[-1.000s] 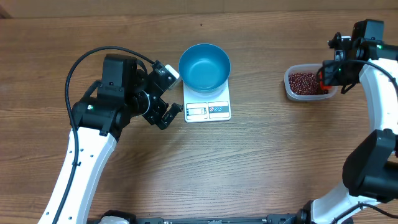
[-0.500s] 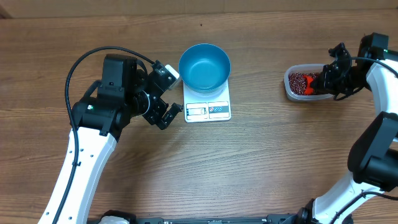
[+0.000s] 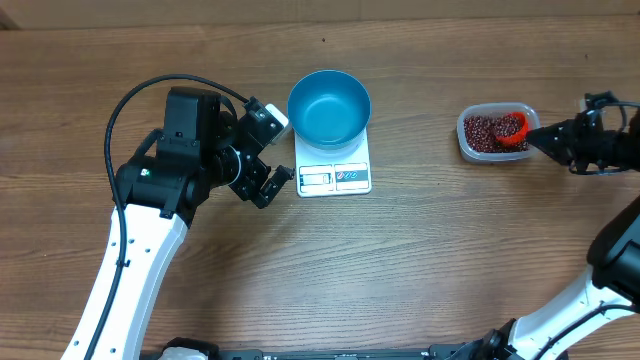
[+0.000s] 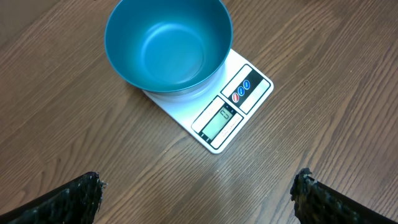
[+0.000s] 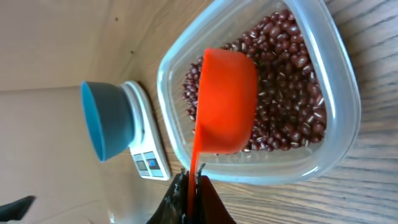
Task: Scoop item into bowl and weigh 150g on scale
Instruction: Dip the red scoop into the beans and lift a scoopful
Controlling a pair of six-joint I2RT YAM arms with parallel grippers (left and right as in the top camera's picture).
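right wrist: orange scoop (image 5: 227, 99) on beans (image 5: 286, 93)

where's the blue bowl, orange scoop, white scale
round bright blue bowl (image 4: 165, 53): left wrist view, inner floor
orange plastic scoop (image 5: 227, 99): right wrist view, its cup
flat white kitchen scale (image 4: 219, 121): left wrist view, display

The bowl (image 3: 329, 105), deep, round and bright blue, is standing upright and empty on the scale (image 3: 334, 178), overhanging its far end and leaving the display (image 3: 316, 179) and three small buttons (image 3: 351, 176) along the near edge showing. The scale, flat, white and rectangular, is lying near the middle of the table (image 3: 400, 260), its digits too faint to read. The beans (image 3: 484, 131), tiny, rounded and dark maroon, are lying loose inside a clear tub (image 3: 490, 157) well to the right of the scale, partly covered by an orange scoop (image 3: 512, 130)
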